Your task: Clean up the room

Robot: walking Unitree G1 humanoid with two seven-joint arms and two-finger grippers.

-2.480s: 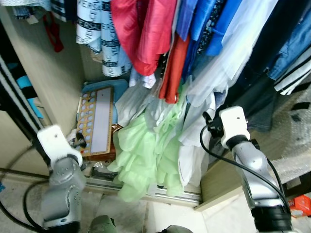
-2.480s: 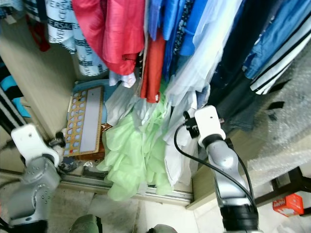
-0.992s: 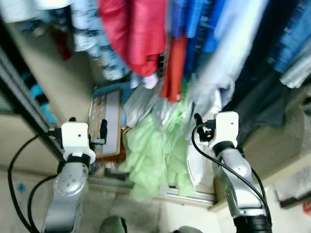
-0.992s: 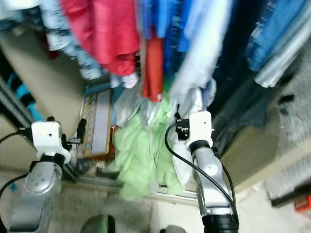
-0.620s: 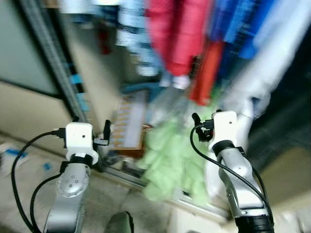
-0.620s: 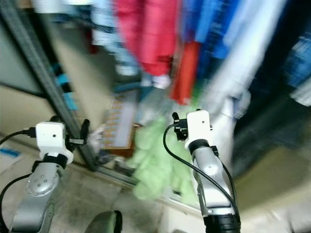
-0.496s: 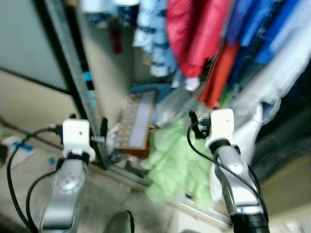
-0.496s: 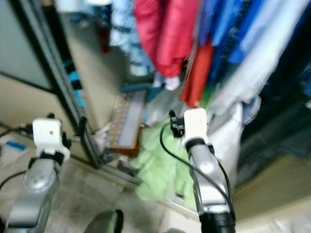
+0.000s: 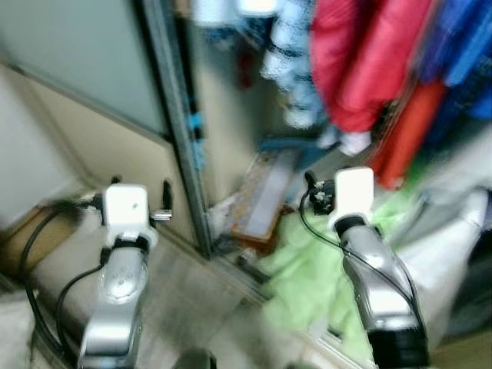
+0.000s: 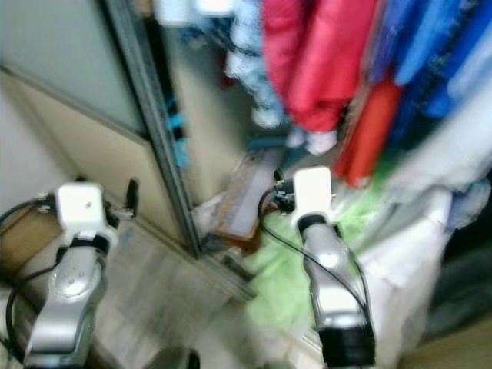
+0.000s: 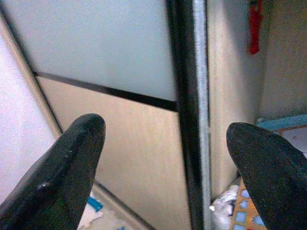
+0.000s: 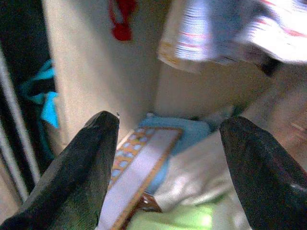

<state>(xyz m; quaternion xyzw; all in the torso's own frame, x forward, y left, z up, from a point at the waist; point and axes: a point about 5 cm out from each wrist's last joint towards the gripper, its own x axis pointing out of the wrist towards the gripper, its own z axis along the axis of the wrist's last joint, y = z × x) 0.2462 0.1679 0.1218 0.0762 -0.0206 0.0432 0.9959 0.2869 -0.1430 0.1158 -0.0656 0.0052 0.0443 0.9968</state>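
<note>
An open wardrobe stands before me, blurred. Red clothes (image 9: 361, 61) and blue clothes (image 10: 430, 54) hang inside. A pale green garment (image 9: 307, 261) lies heaped on the wardrobe floor beside a white one (image 9: 453, 238). A wooden board with blue dots (image 9: 265, 196) leans behind the green heap; it is also in the right wrist view (image 12: 139, 163). My left gripper (image 11: 165, 128) is raised in front of the sliding door, open and empty. My right gripper (image 12: 171, 122) is raised over the green garment, facing the board, also open and empty.
The sliding door's dark metal frame (image 9: 181, 146) stands between the two arms. Its frosted panel (image 11: 105, 43) sits above a beige one (image 11: 139, 158). A door track (image 10: 231, 277) runs along the floor. A red item (image 12: 122, 14) hangs on the wardrobe's side wall.
The whole view has swung left, bringing the sliding door and floor into the picture and pushing the clothes to the right. Both arms keep their raised pose, grippers open.
</note>
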